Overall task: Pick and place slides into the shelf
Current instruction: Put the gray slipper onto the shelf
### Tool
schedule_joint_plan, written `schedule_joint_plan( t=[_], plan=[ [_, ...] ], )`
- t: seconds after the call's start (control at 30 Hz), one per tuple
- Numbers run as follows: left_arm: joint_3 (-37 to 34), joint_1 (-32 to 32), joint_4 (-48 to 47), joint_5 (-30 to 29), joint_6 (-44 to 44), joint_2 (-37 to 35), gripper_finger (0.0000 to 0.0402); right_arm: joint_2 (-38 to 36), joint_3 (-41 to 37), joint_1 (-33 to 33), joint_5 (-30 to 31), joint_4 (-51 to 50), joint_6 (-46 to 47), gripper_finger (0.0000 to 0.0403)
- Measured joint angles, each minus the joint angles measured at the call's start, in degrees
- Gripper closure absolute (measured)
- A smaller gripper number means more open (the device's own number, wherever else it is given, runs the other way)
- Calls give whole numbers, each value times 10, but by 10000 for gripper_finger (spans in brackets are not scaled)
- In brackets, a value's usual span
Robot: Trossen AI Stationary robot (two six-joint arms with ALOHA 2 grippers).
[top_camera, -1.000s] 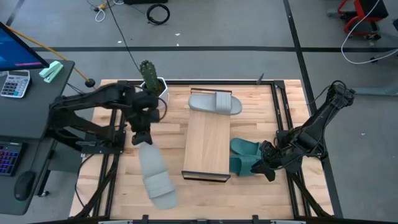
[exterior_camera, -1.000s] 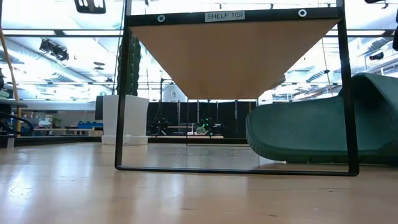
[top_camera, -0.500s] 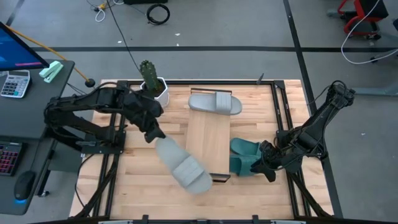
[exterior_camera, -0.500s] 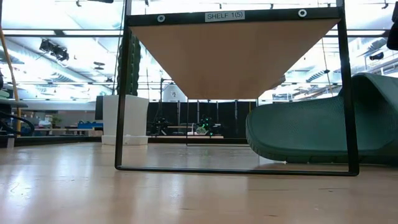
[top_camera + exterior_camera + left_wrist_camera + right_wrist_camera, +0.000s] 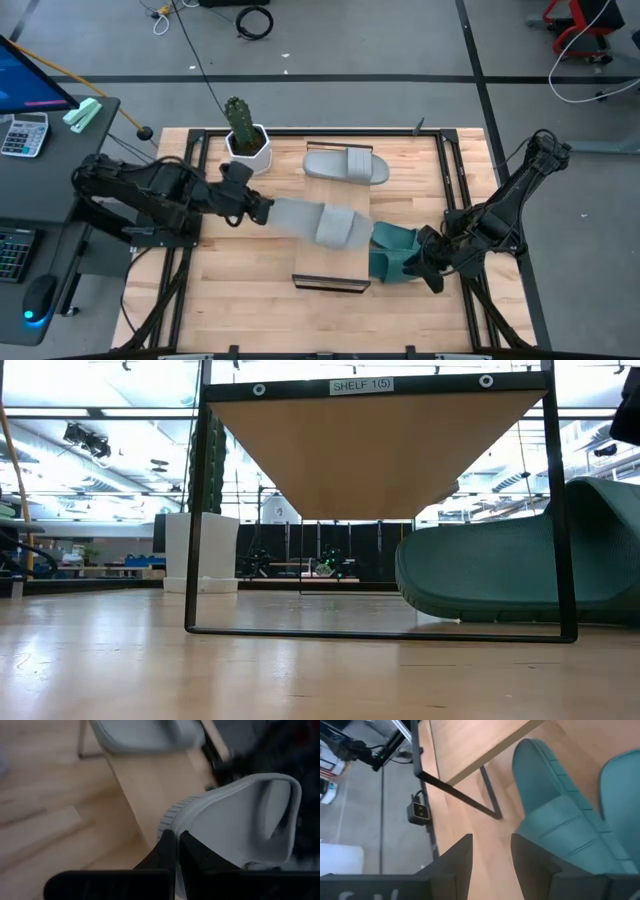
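Note:
My left gripper (image 5: 262,210) is shut on a light grey slide (image 5: 320,222), which it holds out across the middle of the shelf (image 5: 330,265), strap end toward the table's right. In the left wrist view this slide (image 5: 240,820) sits over the board (image 5: 145,790). A second grey slide (image 5: 345,165) lies flat on the shelf's far end. Two teal slides (image 5: 395,250) rest on the table by the shelf's near right corner. My right gripper (image 5: 492,855) stands open just right of them, with nothing between its fingers. My left gripper pinches the grey slide's heel end (image 5: 172,822) between its two fingers, at the ribbed edge of the sole. The fingers come from the table's left, slanting down, along the slide's length. The slide sticks out beyond them over the shelf, rolled partly onto its side; whether it touches the board I cannot tell.
A potted cactus (image 5: 243,135) stands at the table's far left, close behind my left arm. Dark frame rails (image 5: 455,180) run along the table's sides. Bare wood (image 5: 240,290) lies at the near left. The low view shows the shelf's frame (image 5: 195,510) and a teal slide (image 5: 500,570).
My left gripper has swung from the near left of the table toward the right, rolling its wrist. The grey slide it holds was already up off the table and has turned from pointing at the near edge to lying across the shelf. My right gripper has kept its place.

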Motion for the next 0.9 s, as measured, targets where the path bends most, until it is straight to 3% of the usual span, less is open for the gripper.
schedule_joint_plan(
  t=[0.1,0.17,0.6,0.9],
  plan=[
    [0,-18,15,-64,-42,13,391,0,0,0,2,-9,-12,261],
    [0,-22,29,-67,-58,25,390,0,0,0,3,-9,-23,261],
    [0,6,120,-51,-57,118,388,0,0,0,7,-9,-42,261],
    [0,67,144,8,-10,148,392,0,0,0,10,-6,-21,261]
  ],
)
